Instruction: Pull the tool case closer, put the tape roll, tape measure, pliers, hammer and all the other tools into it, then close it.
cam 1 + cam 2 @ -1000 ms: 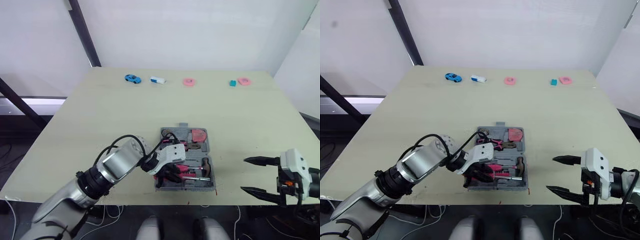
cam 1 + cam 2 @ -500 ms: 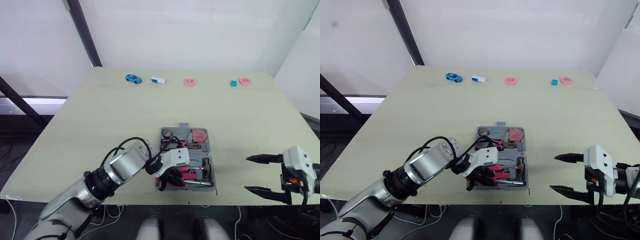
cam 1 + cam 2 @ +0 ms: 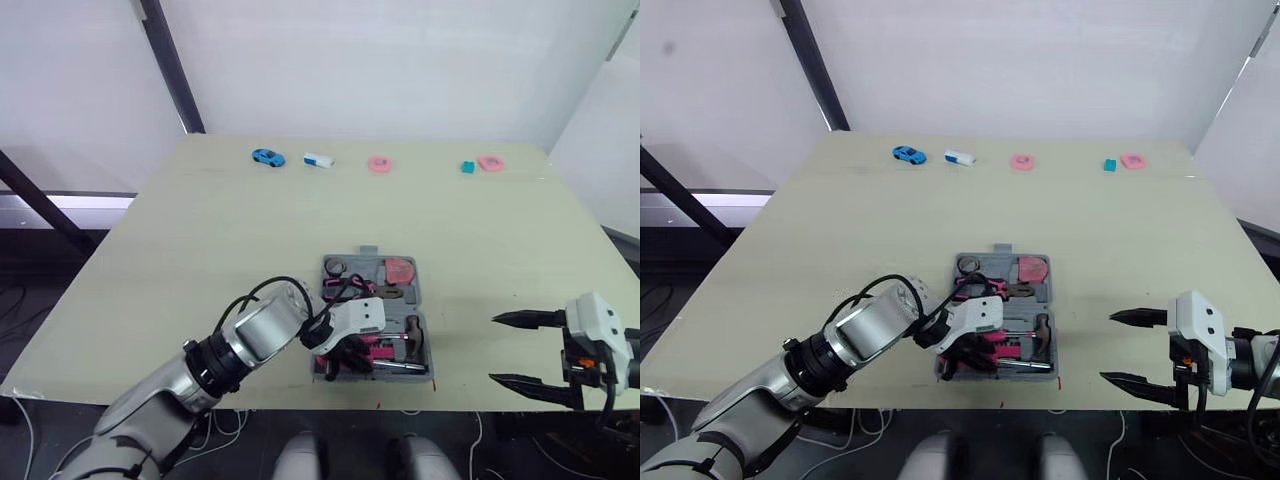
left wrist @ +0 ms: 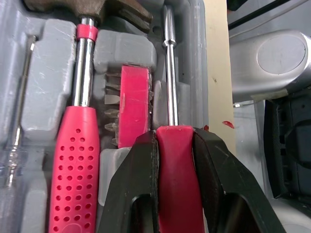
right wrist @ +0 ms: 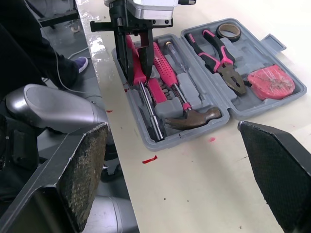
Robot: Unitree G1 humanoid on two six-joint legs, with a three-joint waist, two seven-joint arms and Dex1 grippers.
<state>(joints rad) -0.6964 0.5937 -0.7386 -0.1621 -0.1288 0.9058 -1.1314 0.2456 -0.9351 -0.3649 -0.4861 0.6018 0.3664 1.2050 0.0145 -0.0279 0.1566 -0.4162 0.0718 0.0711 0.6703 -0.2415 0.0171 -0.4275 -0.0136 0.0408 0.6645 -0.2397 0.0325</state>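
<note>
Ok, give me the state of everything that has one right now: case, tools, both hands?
tool case: open, both halves lying flat
screwdriver: handle gripped, shaft lying in the near slot
hammer: seated in its slot
pliers: lying in the case, closed
tape roll: flat in the case
tape measure: in the case
left hand: shut on the screwdriver
right hand: open, empty, right of the case

A test lab: bare white walls [image 3: 400, 60], plain table [image 3: 250, 230], trailing floor cables [image 3: 14, 412]
</note>
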